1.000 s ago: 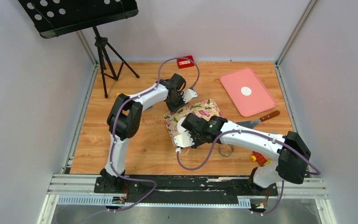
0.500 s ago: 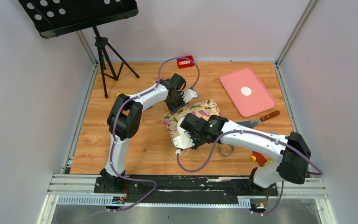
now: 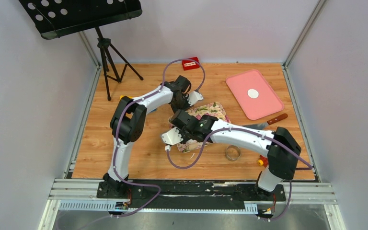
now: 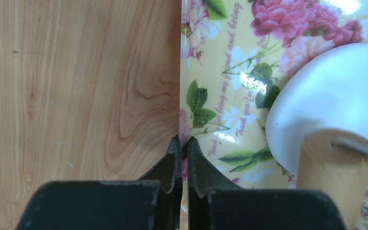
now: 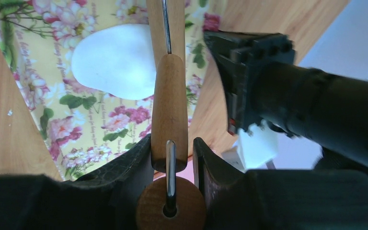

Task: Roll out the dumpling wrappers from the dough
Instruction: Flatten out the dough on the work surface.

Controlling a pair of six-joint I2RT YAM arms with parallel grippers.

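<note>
So the wooden table and everything parked on it looked the same as a second earlier. The only real change was the right arm. It had swung in toward the left and pulled its elbow closer, so the wrist sat further over the floral mat than before. That move also left more room around the metal ring cutter, which had already been in view beside the arm.

The left arm hadn't budged. The left gripper was clamped tight right at the mat's edge, though I couldn't tell if it was actually pinching the mat. The pink tray sat at the far right corner.

The right gripper was clenched on the handle of the rolling pin, with the pin pointing away from the wrist. The dough was a flattened white disc on the mat, and the pin's roller lay across its edge.

Smallest bit: one dumpling wrapper lay flat in the middle of the tray, same spot as before.
</note>
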